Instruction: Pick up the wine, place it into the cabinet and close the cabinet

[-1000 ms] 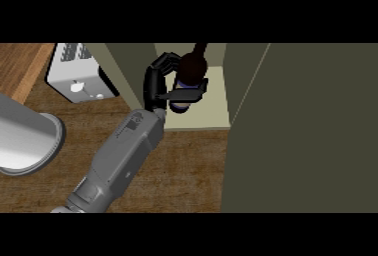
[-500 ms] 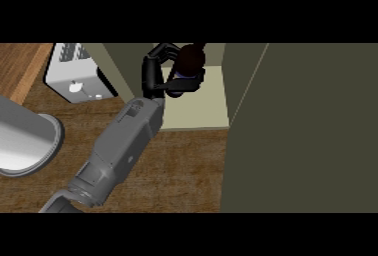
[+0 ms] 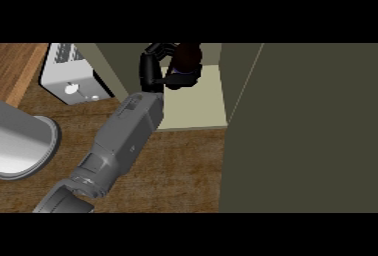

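Observation:
The wine bottle (image 3: 189, 56) is dark, and only part of it shows near the top of the head view, over the pale shelf of the cabinet (image 3: 203, 107). My left hand (image 3: 152, 67) is shut on the bottle, fingers curled round its left side, at the end of a grey forearm that rises from the lower left. The bottle's lower end is hidden behind the hand. The cabinet door (image 3: 310, 125) stands open as a wide dark olive panel along the right. The right hand shows nowhere.
A white toaster-like appliance (image 3: 70, 77) stands left of the cabinet opening. A large round metal vessel (image 3: 18, 145) sits at the left edge. Brown wooden counter (image 3: 181, 167) lies below the shelf.
The left forearm has pushed farther up and deeper into the cabinet, carrying the wine bottle with it toward the back of the shelf.

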